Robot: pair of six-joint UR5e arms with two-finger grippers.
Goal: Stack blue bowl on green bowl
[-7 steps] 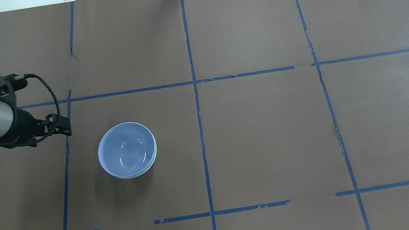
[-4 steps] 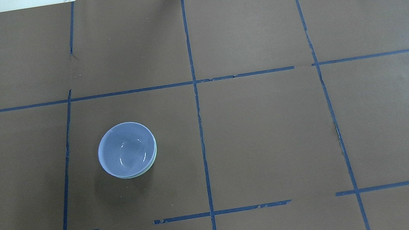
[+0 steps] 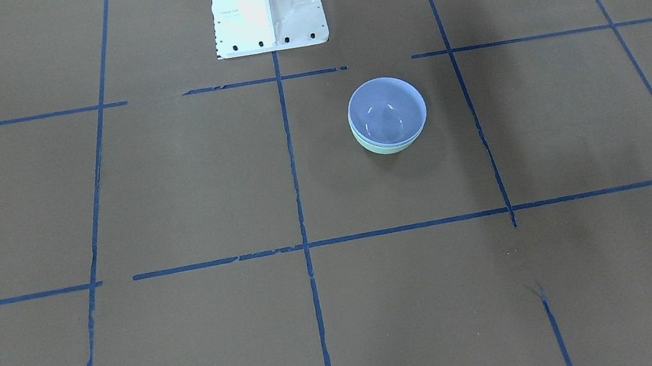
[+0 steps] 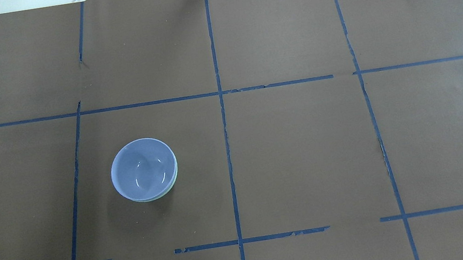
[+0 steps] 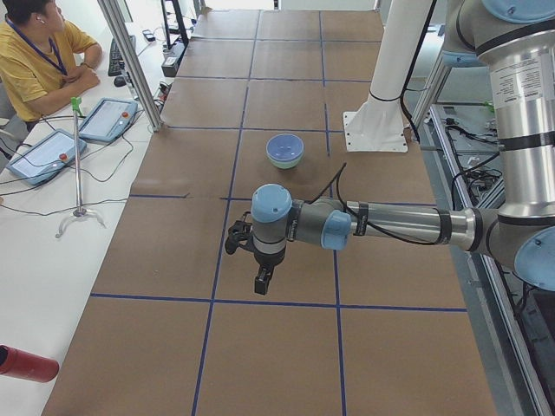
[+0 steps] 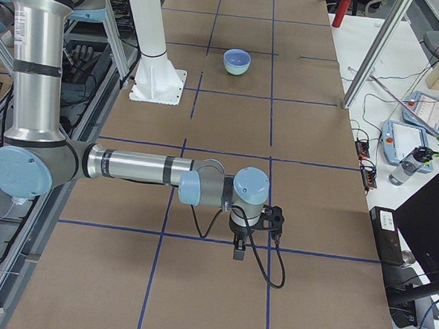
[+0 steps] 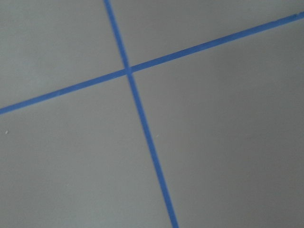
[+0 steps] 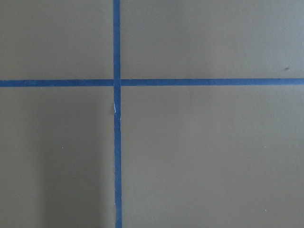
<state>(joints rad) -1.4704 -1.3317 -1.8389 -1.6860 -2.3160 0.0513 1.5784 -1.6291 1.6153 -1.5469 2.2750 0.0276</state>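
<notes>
The blue bowl [image 4: 142,168] sits nested inside the green bowl [image 4: 175,176], left of the table's centre line; only the green bowl's rim and lower wall show around it. Both also show in the front view, blue bowl [image 3: 386,110] and green bowl [image 3: 385,147]. My left gripper [image 5: 260,282] shows only in the left side view, hanging over the table well apart from the bowls; it is open. My right gripper [image 6: 238,251] shows only in the right side view, far from the bowls; it is open. Both wrist views show only brown paper and blue tape.
The robot's white base [image 3: 267,4] stands at the near middle edge. Blue tape lines [image 4: 221,104] grid the brown table cover. An operator [image 5: 39,61] sits with tablets [image 5: 108,120] on a side table along the far long side.
My left arm has drawn back to the left and out of the overhead view. The stacked bowls have not moved.
</notes>
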